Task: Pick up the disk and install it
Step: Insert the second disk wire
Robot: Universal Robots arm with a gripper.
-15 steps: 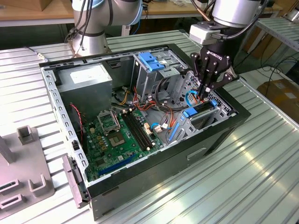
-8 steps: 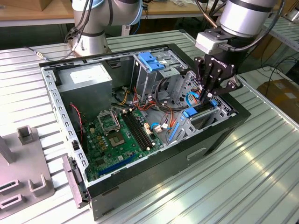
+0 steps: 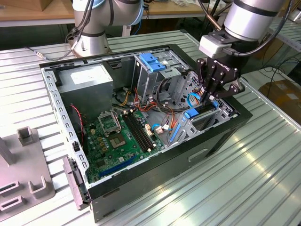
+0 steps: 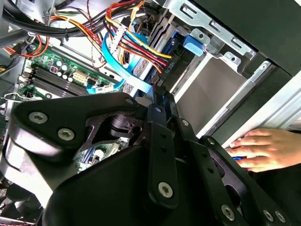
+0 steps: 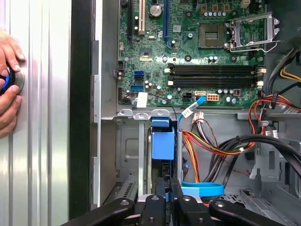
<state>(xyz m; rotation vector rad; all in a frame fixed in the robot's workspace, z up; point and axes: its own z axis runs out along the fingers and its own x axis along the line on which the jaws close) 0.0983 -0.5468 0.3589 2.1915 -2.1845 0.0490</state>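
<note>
Gripper [image 3: 212,96] hung low inside the open computer case [image 3: 225,134], at about three o'clock in the exterior view, over the drive bay beside the case's side wall. Its black fingers [image 5: 162,195] were drawn narrow, pinched on the upper edge of the disk [image 5: 162,143], which stood on edge in the bay slot with its blue rail facing up. In the first wrist view the disk sat just beside a grey metal bracket [image 5: 141,113] that edged the bay, and a flat blue ribbon cable [image 5: 202,189] crossed just beside the fingers. In the second wrist view the same blue cable [image 4: 120,70] looped past a bundle of red, yellow and orange wires [image 4: 136,44], close to the linkage of the gripper [image 4: 157,101].

The motherboard [image 3: 117,141] lay on the case floor toward seven o'clock from the gripper in the exterior view, with its memory slots [image 3: 136,132] and open processor socket [image 3: 109,123] showing. A tall metal cage with a wide blue latch [image 3: 153,61] stood near twelve o'clock, and a grey power supply box [image 3: 87,82] sat toward ten o'clock. The case rested on a ribbed metal table [image 3: 235,188].

A person's hand [image 5: 8,89] rested on the table outside the case wall, touching a round blue-ringed object; in the second wrist view the hand [image 4: 265,150] lay just beyond the case edge.
</note>
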